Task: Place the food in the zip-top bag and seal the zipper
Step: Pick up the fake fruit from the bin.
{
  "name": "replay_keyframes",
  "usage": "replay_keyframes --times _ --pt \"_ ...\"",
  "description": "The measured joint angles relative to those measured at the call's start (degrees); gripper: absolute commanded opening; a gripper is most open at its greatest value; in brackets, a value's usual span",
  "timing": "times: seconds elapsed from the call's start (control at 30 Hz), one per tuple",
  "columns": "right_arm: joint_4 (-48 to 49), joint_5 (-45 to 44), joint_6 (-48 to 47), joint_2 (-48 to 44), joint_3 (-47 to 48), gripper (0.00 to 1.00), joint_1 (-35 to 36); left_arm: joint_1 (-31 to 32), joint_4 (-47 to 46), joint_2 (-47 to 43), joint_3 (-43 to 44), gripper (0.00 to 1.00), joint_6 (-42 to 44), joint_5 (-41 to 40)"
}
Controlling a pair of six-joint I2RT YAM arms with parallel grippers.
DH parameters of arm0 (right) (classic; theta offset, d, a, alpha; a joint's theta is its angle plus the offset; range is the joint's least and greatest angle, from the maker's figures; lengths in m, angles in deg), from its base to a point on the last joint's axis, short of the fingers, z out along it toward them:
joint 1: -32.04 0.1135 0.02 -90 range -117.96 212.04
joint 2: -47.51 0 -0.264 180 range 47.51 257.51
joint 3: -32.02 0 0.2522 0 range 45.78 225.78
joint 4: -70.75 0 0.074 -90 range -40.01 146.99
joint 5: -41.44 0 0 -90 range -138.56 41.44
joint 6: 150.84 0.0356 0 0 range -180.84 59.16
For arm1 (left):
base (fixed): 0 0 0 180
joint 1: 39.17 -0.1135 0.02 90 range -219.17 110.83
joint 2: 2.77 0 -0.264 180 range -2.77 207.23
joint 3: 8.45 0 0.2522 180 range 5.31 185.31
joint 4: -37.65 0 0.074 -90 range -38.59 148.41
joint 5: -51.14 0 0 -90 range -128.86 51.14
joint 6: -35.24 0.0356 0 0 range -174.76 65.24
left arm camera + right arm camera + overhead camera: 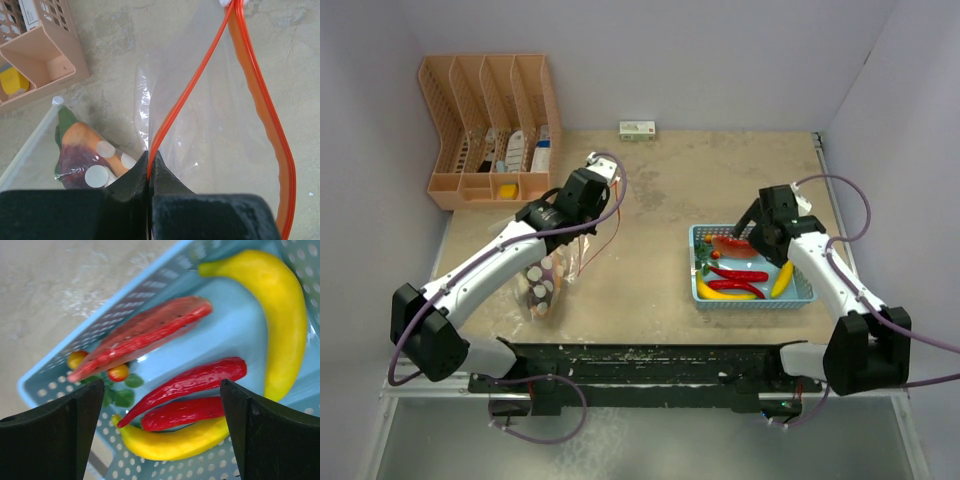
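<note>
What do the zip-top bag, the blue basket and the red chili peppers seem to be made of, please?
The zip-top bag: thin clear plastic film; see-through, creased. The basket: probably rigid moulded plastic; perforated, glossy walls. The chili peppers: likely toy plastic or rubber; smooth, shiny highlights.

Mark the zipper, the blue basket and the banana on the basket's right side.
zipper (266, 122), left wrist view, on the wide orange band of the open mouth.
blue basket (750, 300), top view, on its near wall.
banana (287, 320), right wrist view, on the middle of its curve.
</note>
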Motion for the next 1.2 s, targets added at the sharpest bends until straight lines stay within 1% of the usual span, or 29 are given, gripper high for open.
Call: replay_keyframes --times 0.1,0.27,0.47,0.6,0.83,0.97,1.0,1.03,1.07,1.1,1.2 --pt "0.2 2.8 1.6 1.7 -2.8 1.00 -3.9 0.0 -0.3 -0.1 0.0 0.00 0.2 0.2" --pt "2.0 3.4 3.4 2.1 -3.1 1.00 -5.9 0.0 -0.3 -0.2 -0.4 0.00 0.5 0.5" --pt "5.4 2.4 5.1 3.3 -3.2 0.97 -6.6 0.0 -0.3 -1.1 -0.7 0.00 0.7 0.7" --pt "7.0 2.0 6.6 5.9 -3.6 0.93 -6.8 0.0 -0.3 -1.6 -0.7 0.00 0.7 0.9" --pt "9.6 1.1 9.6 6.6 -7.9 0.91 -6.8 0.0 -0.3 -1.6 -0.9 0.00 1.1 1.1" --pt "10.9 0.5 10.6 7.1 -8.2 0.89 -6.8 0.0 -0.3 -1.6 -0.9 0.00 1.6 1.3" --pt "11.2 0.2 10.8 7.4 -8.2 0.84 -6.8 0.0 -0.3 -1.6 -0.9 0.00 1.6 1.4" --pt "11.6 -0.3 10.9 8.1 -8.2 0.71 -6.8 0.0 -0.3 -1.6 -0.9 0.00 1.7 1.4" --pt "12.1 -0.5 11.1 8.8 -8.2 0.56 -6.8 0.0 -0.4 -1.6 -0.9 0.00 1.8 1.5" --pt "12.7 -0.8 11.1 9.6 -8.2 0.44 -6.8 0.0 -0.4 -1.6 -0.9 0.00 1.9 1.5" --pt "14.1 -1.8 11.5 11.3 -8.4 0.22 -6.8 0.0 -0.4 -1.6 -1.0 0.00 2.0 1.7"
